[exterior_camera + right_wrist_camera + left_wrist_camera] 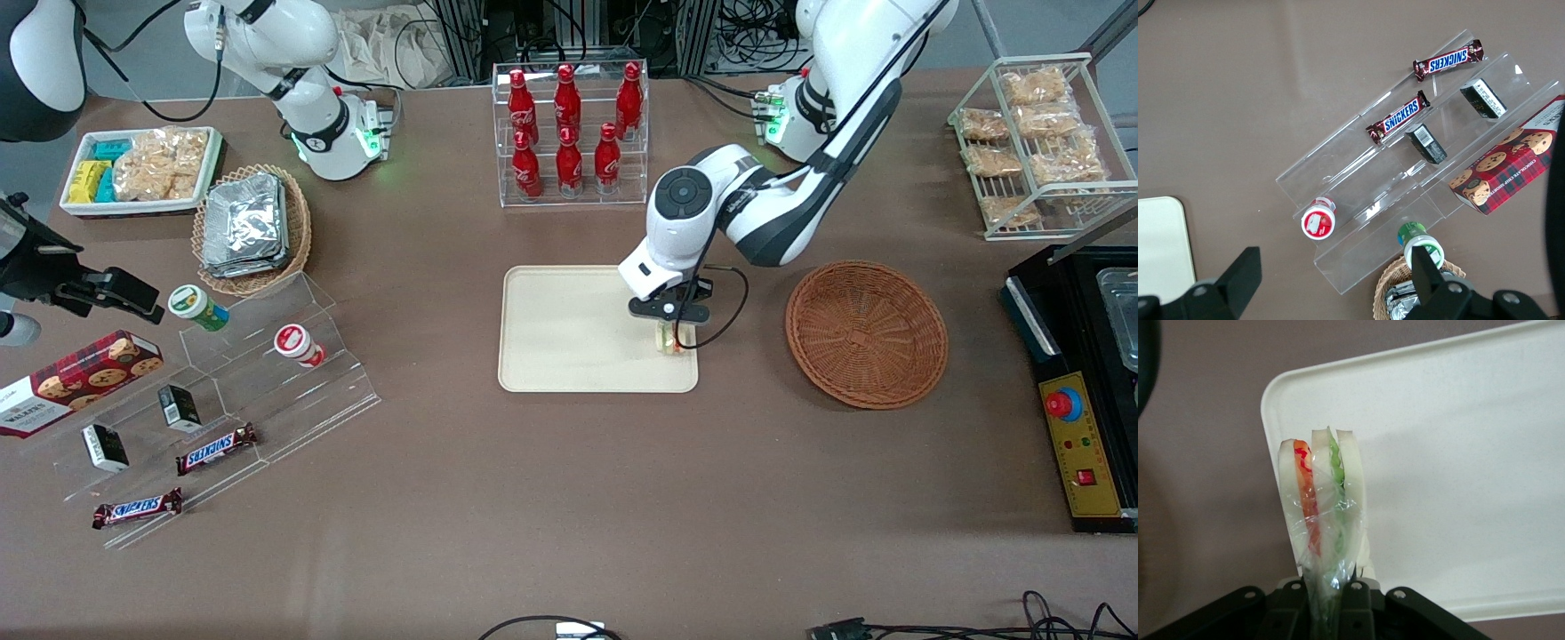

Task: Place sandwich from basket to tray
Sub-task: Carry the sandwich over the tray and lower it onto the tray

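gripper point(673, 335) jaws shut on sandwich point(1323, 513) | over tray point(569, 347) corner nr basket point(866, 333) | lower flat, release slow, clear of rim

Gripper point(673, 335) w/ sandwich point(669, 339) over tray point(569, 347) corner; basket point(865, 333) well apart.

A brown desk point(533, 498) carries everything. Near its middle lies the cream tray point(569, 333), and the reddish-brown basket point(865, 333) sits beside it, toward the working arm's end. A clear rack of red bottles point(569, 133) stands farther from the front camera than the tray. Toward the parked arm's end lie a clear stepped stand point(258, 391), a tan basket of foil packets point(252, 228) and a white snack bin point(142, 169). The tool point(673, 336) hangs over the tray's corner nearest the reddish-brown basket
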Robot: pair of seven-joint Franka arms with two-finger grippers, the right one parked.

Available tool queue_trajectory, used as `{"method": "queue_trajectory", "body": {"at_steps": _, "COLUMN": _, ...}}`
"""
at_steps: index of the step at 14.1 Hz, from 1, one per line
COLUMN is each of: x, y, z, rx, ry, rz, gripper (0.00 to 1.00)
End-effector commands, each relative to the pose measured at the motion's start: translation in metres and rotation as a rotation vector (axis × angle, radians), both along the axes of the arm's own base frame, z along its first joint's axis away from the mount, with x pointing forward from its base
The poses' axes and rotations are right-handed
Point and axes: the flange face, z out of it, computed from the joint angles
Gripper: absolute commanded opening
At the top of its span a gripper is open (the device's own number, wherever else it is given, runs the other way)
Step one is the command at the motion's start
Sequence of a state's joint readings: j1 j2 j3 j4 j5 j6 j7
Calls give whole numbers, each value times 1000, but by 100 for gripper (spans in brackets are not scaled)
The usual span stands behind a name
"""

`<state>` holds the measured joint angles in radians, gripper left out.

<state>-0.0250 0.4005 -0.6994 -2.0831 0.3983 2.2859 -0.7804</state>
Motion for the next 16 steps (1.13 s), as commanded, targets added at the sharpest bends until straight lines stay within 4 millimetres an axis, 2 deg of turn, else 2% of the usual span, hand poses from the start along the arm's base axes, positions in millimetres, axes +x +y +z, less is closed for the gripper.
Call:
{"method": "queue_trajectory", "body": {"at_steps": 1, "x": 5, "y": -8, "z": -16, "rx": -13, "ry": 6, "rz": 7, "gripper": 8}}
{"method": "queue_trajectory", "body": {"at_steps": 6, "x": 0, "y": -11, "z": -41, "rx": -1, "ry": 29, "rz": -24, "gripper": 11}}
{"method": "queue_trajectory", "body": {"at_steps": 8, "x": -1, "y": -12, "z": -44, "rx": -2, "ry": 34, "rz": -26, "gripper": 19}}
{"method": "queue_trajectory", "body": {"at_steps": 9, "x": 0, "y": -12, "z": -43, "rx": -5, "ry": 33, "rz": -25, "gripper": 26}}
{"method": "queue_trajectory", "body": {"at_steps": 10, "x": 0, "y": -13, "z": -44, "rx": -5, "ry": 34, "rz": -24, "gripper": 46}}
{"method": "queue_trajectory", "body": {"at_steps": 11, "x": 1, "y": -13, "z": -46, "rx": -7, "ry": 39, "rz": -24, "gripper": 81}}
{"method": "queue_trajectory", "body": {"at_steps": 12, "x": 4, "y": -13, "z": -45, "rx": -10, "ry": 37, "rz": -20, "gripper": 100}}
{"method": "queue_trajectory", "body": {"at_steps": 14, "x": 9, "y": -15, "z": -39, "rx": -13, "ry": 28, "rz": 4, "gripper": 100}}
{"method": "queue_trajectory", "body": {"at_steps": 16, "x": 28, "y": -18, "z": -16, "rx": -24, "ry": -11, "rz": 99, "gripper": 100}}
